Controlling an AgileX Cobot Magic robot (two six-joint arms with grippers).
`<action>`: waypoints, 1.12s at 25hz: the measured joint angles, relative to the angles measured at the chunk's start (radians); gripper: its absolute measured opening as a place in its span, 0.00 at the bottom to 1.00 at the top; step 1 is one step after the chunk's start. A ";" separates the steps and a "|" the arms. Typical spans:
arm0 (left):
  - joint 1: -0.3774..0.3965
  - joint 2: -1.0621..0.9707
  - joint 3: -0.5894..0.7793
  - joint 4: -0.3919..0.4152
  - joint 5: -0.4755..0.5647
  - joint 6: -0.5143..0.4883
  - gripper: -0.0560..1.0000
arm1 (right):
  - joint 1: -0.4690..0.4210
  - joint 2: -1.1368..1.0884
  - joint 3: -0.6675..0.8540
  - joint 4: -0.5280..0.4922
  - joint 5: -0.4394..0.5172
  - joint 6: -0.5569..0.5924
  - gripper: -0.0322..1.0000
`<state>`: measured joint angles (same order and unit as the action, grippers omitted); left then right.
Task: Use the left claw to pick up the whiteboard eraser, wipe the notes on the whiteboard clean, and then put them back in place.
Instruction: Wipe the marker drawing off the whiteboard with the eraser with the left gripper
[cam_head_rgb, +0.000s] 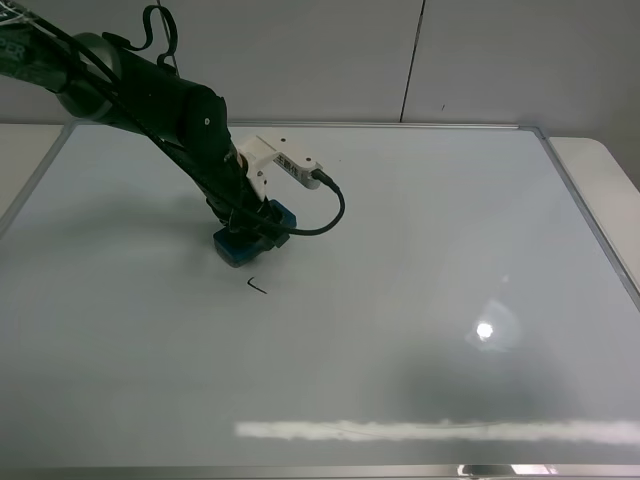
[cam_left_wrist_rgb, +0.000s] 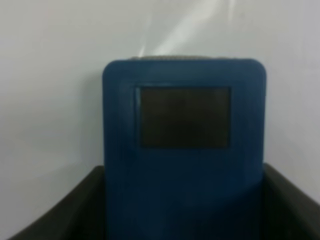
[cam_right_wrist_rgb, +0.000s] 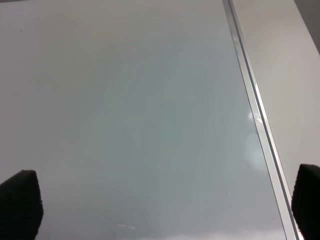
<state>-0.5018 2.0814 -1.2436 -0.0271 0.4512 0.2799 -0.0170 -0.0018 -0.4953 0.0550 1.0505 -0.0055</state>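
Exterior high alone: left claw (cam_head_rgb: 248, 232) down on the whiteboard (cam_head_rgb: 420, 250), left of middle; a small black hook of the notes (cam_head_rgb: 258, 288) just beside it.
Left wrist alone: jaws clamped on both long sides of the whiteboard eraser (cam_left_wrist_rgb: 184, 165).
Eraser axis: near-left to far-right in the exterior view.
Right wrist alone: right gripper (cam_right_wrist_rgb: 165, 205), jaws wide apart above the board, near its silver frame (cam_right_wrist_rgb: 255, 110).

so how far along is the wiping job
Pickup looks done: the left hand grips the whiteboard eraser, which sits down on the whiteboard. Wiping is in hand: one short black hook of the notes shows close beside the eraser, and no other ink is visible. Left to do: wipe that hook, then set the eraser back in its place.
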 joint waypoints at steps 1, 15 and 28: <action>0.000 -0.001 0.000 -0.001 0.000 -0.002 0.58 | 0.000 0.000 0.000 0.000 0.000 0.000 0.99; -0.058 -0.114 0.236 -0.102 -0.213 -0.047 0.58 | 0.000 0.000 0.000 0.000 0.000 0.000 0.99; -0.321 -0.175 0.451 -0.107 -0.392 -0.142 0.58 | 0.000 0.000 0.000 0.000 0.000 0.000 0.99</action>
<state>-0.8224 1.9065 -0.7922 -0.1341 0.0589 0.1382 -0.0170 -0.0018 -0.4953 0.0550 1.0505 -0.0055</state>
